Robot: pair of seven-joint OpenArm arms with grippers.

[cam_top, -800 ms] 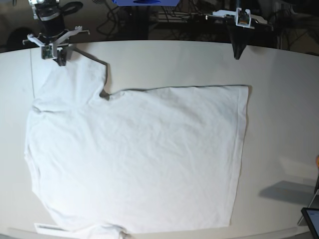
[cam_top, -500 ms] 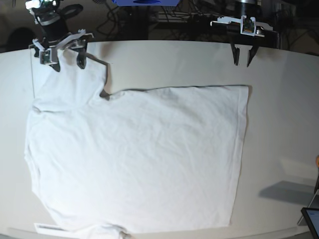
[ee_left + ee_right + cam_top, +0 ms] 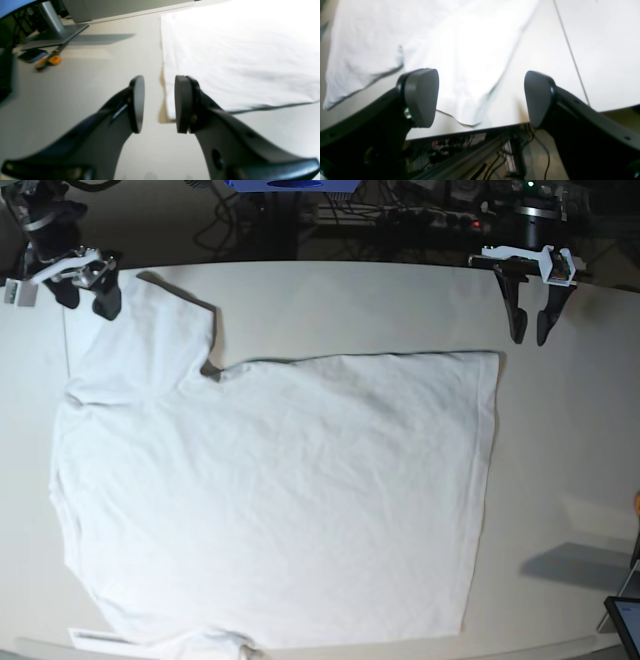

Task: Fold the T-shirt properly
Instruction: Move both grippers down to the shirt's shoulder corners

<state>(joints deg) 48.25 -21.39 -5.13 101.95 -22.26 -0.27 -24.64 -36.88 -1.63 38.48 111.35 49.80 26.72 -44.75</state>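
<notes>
The left gripper [image 3: 528, 338] is hanging just past the shirt's [image 3: 280, 490] far hem corner, jaws a narrow gap apart, gripping nothing. The right gripper [image 3: 84, 302] is hovering beside the far sleeve with jaws spread wide and empty. The shirt is lying flat across the table [image 3: 570, 440].

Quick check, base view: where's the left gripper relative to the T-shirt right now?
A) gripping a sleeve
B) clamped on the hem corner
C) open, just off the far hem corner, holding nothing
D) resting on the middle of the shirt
C: the left gripper has its jaws apart with nothing between them, beside the T-shirt corner.
</notes>
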